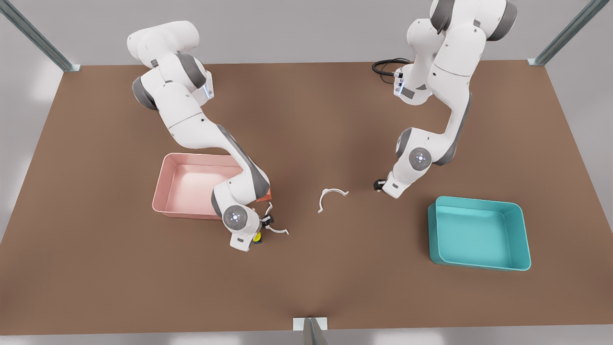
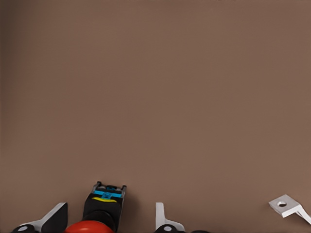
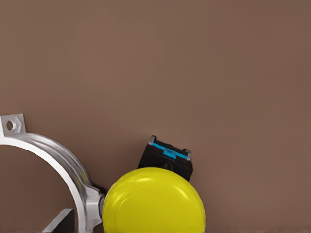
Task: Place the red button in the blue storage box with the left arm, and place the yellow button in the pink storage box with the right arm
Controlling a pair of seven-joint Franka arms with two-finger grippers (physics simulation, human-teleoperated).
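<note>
While both arms are reaching down, the left gripper (image 2: 109, 228) fingers are standing apart around the red button (image 2: 90, 226); the right gripper (image 1: 261, 235) is hovering at the yellow button (image 3: 153, 201), fingers probably apart, I cannot tell. Next, closing.

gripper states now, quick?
Left gripper: open, straddling the red button.
Right gripper: at the yellow button; state cannot be told.
</note>
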